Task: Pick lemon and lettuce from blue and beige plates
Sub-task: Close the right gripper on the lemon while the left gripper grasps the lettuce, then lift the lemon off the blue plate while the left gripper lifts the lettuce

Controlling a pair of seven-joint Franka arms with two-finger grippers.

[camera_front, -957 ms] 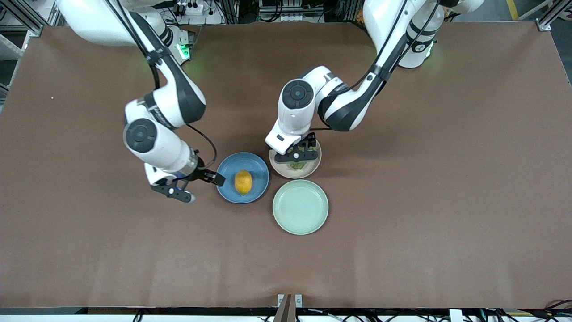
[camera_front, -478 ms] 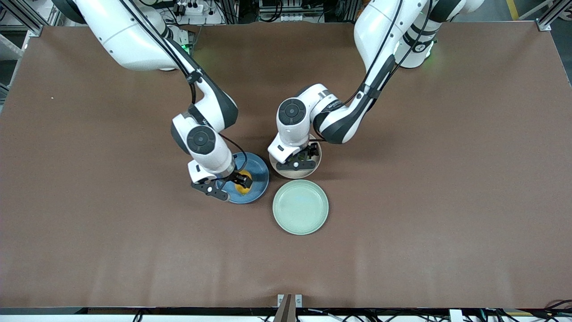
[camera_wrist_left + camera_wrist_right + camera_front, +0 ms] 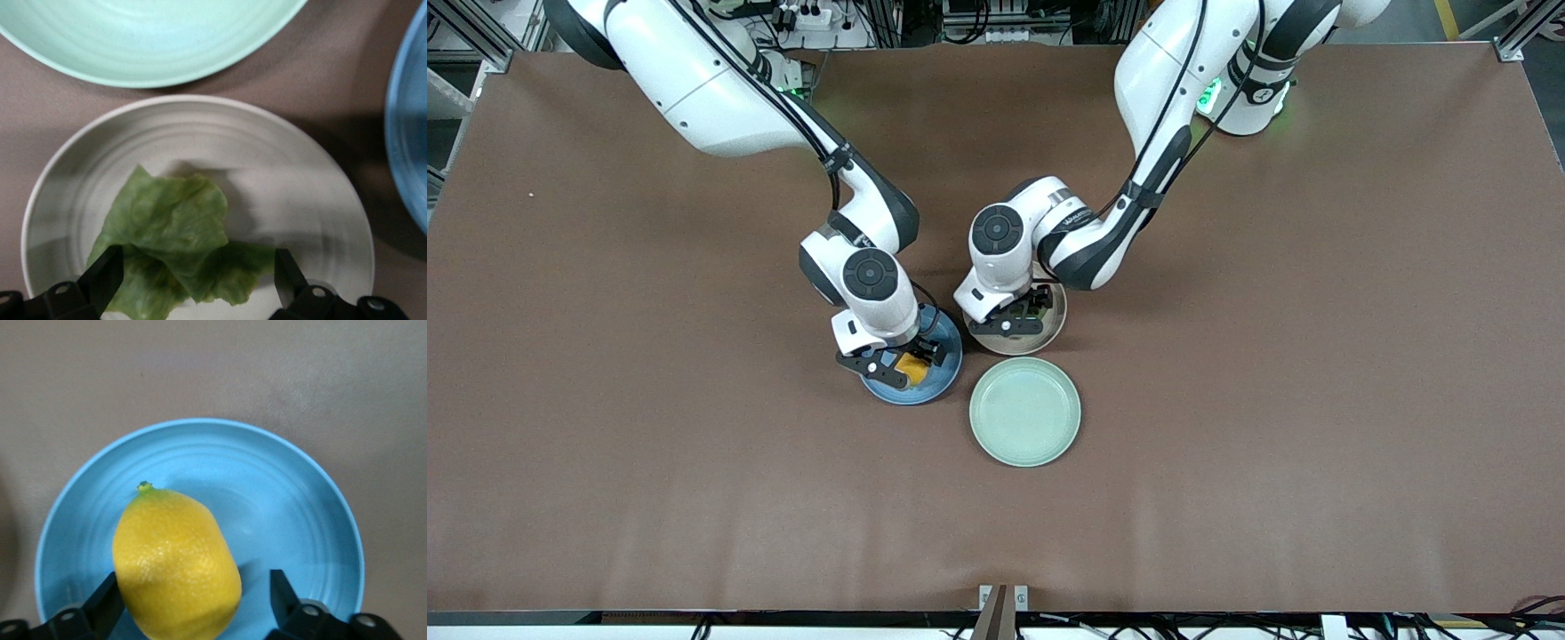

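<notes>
A yellow lemon (image 3: 175, 563) lies on the blue plate (image 3: 293, 500); in the front view the lemon (image 3: 911, 365) shows under the right hand on that plate (image 3: 948, 360). My right gripper (image 3: 193, 603) is open, low over the plate, its fingers on either side of the lemon, one close to it and one apart. A green lettuce leaf (image 3: 177, 247) lies on the beige plate (image 3: 293, 173), which shows in the front view (image 3: 1055, 325). My left gripper (image 3: 198, 280) is open, its fingers at both edges of the leaf. Both hands show in the front view: right (image 3: 896, 360), left (image 3: 1016, 316).
An empty pale green plate (image 3: 1024, 411) stands nearer to the front camera than the other two, close to both. It also shows in the left wrist view (image 3: 147, 37). The blue plate's rim (image 3: 408, 133) lies beside the beige one. Brown table (image 3: 1272, 373) all around.
My right gripper has moved from beside the blue plate to over it, astride the lemon. My left gripper has sunk lower onto the beige plate around the lettuce.
</notes>
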